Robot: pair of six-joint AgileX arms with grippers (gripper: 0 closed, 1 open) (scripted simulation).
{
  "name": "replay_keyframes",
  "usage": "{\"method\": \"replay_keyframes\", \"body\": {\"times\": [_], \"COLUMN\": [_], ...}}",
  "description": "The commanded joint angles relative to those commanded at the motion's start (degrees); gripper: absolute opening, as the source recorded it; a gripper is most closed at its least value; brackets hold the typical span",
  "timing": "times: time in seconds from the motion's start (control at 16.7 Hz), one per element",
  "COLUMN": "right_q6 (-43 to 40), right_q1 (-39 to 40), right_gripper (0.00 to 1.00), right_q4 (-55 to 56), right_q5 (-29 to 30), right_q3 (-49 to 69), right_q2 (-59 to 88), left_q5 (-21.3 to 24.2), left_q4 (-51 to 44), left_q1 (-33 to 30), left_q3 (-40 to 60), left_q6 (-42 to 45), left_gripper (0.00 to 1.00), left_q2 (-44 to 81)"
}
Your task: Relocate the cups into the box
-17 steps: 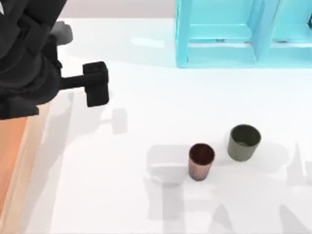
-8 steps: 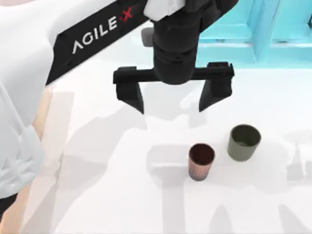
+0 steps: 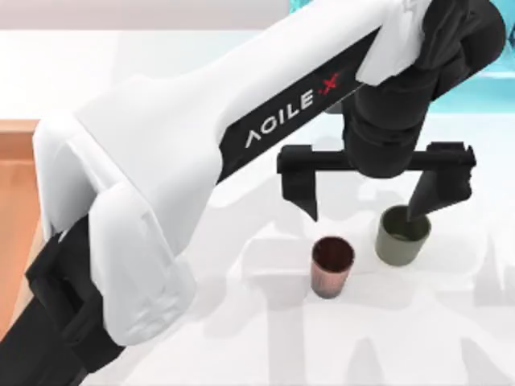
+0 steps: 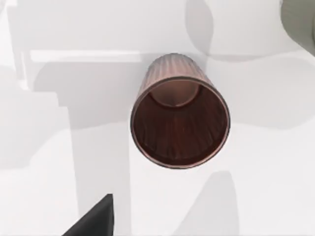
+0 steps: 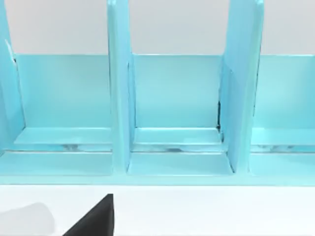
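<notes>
— where did everything sit?
— the shallow wooden-rimmed box [image 3: 16, 161] lay at the table's left; my left gripper [image 3: 366, 209] hung spread wide over the olive-green cup [image 3: 401, 236] and ribbed copper cup [image 3: 331, 266].
— handling?
— likely light, rigid, slick; i'd pinch across the rim.

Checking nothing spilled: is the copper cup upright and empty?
Upright and empty: the copper cup stands on its base, and the left wrist view looks straight down to its bare bottom.

Turquoise shelf frame [image 5: 172, 113], white table [image 3: 201, 64]
</notes>
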Motion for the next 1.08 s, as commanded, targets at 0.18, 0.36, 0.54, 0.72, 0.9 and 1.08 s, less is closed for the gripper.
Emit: {"method": "replay_keyframes", "body": {"times": [0.18, 0.36, 0.54, 0.72, 0.9, 1.08], "right_q6": [0.0, 0.0, 0.0, 0.0, 0.0, 0.0], "right_q1": [0.0, 0.0, 0.0, 0.0, 0.0, 0.0], "right_gripper": [1.0, 1.0, 1.0, 1.0, 1.0, 1.0], "right_q4": [0.0, 0.0, 0.0, 0.0, 0.0, 0.0], "right_q5": [0.0, 0.0, 0.0, 0.0, 0.0, 0.0], "right_q3": [0.0, 0.0, 0.0, 0.0, 0.0, 0.0], "right_q2": [0.0, 0.0, 0.0, 0.0, 0.0, 0.0], "left_q5": [0.01, -0.04, -0.01, -0.02, -0.03, -0.04], "left_q4": [-0.03, 0.21, 3.95, 11.35, 19.79, 25.5], "left_q1": [-0.05, 0.2, 0.19, 0.22, 0.2, 0.11], "left_q3": [0.12, -0.13, -4.18, -13.3, -23.66, -29.74], "left_q6": [-0.03, 0.04, 0.19, 0.23, 0.18, 0.08], "left_gripper": [1.0, 1.0, 1.0, 1.0, 1.0, 1.0], "left_q2": [0.09, -0.02, -0.68, -2.05, -3.46, -4.16]}}
